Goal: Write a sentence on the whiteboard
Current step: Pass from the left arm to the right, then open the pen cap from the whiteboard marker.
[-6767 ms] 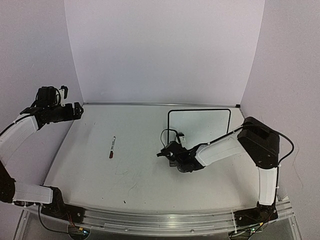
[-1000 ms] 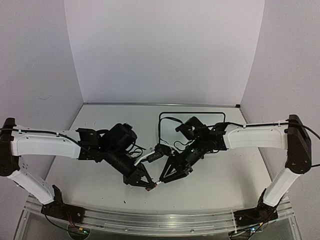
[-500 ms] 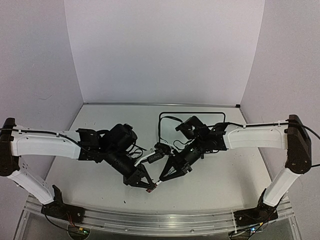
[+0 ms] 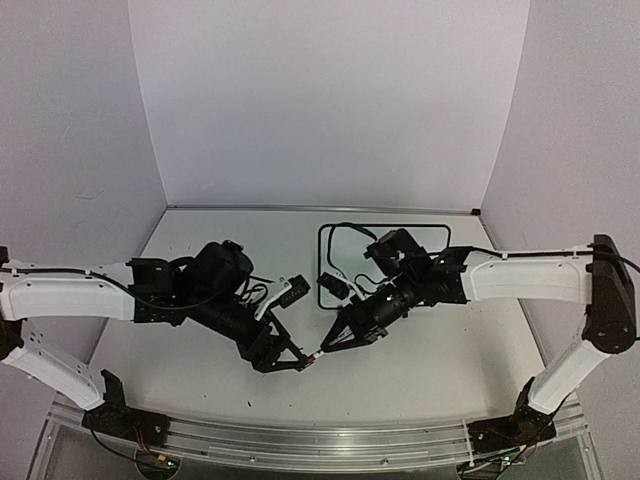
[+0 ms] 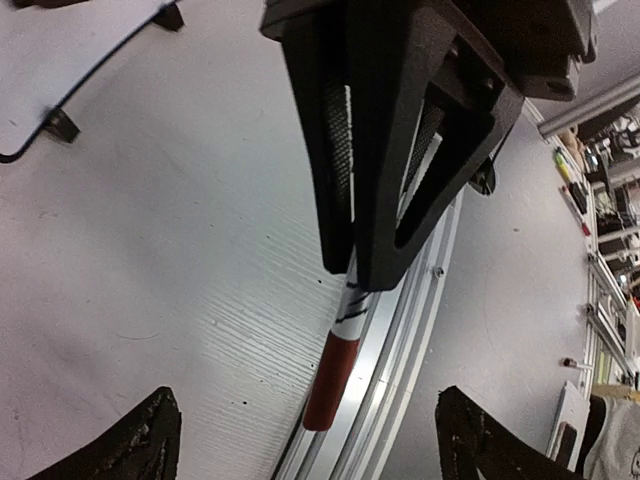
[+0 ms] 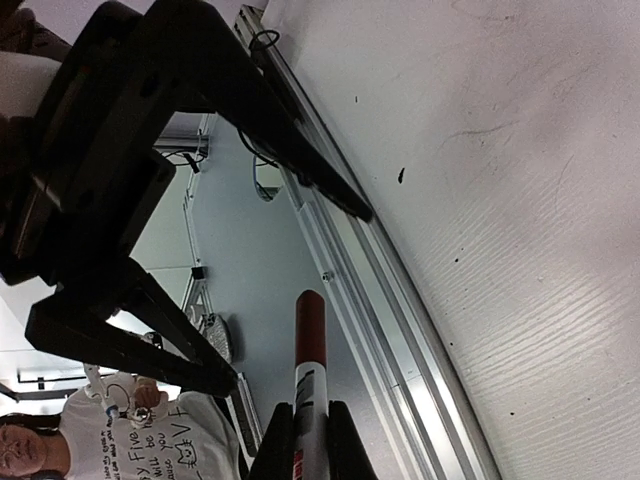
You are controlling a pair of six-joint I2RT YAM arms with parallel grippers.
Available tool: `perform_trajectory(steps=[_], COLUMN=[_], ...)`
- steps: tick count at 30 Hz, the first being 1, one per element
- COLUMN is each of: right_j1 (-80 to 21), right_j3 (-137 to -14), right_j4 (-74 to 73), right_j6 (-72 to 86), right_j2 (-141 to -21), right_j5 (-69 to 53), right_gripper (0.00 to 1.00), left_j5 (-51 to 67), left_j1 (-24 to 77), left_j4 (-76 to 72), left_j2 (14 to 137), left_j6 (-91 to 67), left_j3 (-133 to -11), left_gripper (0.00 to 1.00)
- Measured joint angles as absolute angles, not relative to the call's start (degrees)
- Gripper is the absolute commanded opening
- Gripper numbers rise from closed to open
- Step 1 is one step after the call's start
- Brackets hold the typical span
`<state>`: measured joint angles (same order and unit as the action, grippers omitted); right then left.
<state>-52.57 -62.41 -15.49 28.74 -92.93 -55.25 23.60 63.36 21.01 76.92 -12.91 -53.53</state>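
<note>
Where the right arm (image 4: 510, 275) crosses it, the whiteboard (image 4: 338, 250) is mostly hidden.

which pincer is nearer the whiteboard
Right. The right pincer, shut on the marker, is just in front of the whiteboard's near left corner. The open left pincer lies further back toward the robot and further left.

Red cap on the marker (image 5: 335, 355), and above it a white barrel with black print. The right gripper (image 5: 355, 272) is matte black, with a fine dotted grid on its pads (image 5: 337, 120). The left gripper (image 6: 295, 300) is black all over too. The left arm (image 4: 70, 295) and right arm (image 4: 520, 275) match: white shells, black joints. The whiteboard (image 4: 335, 262) shows white inside a thin black border. The worktop (image 4: 430, 350) is off-white with fine grain lines and scattered dark specks. A silver rail (image 4: 300, 440) runs along the near edge.
</note>
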Motion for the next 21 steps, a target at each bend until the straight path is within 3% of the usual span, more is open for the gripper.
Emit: perform_trajectory(steps=[10,21], right_j1=[-51.4,-53.7], right_j3=[-59.1,-59.2], right_j4=[-2.4,8.4], right_j6=[34.3,39.4], right_j2=[-78.9,-78.3], right_j5=[-40.1,-39.8], right_gripper=[0.0,0.0], left_j5=[13.4,24.6], left_j1=[60.3,55.1], left_j4=[2.3,-14.0], left_j2=[58.0,58.9], left_j6=[-30.1,-43.0], left_j3=[-42.9,-41.1], left_gripper=[0.99,0.99])
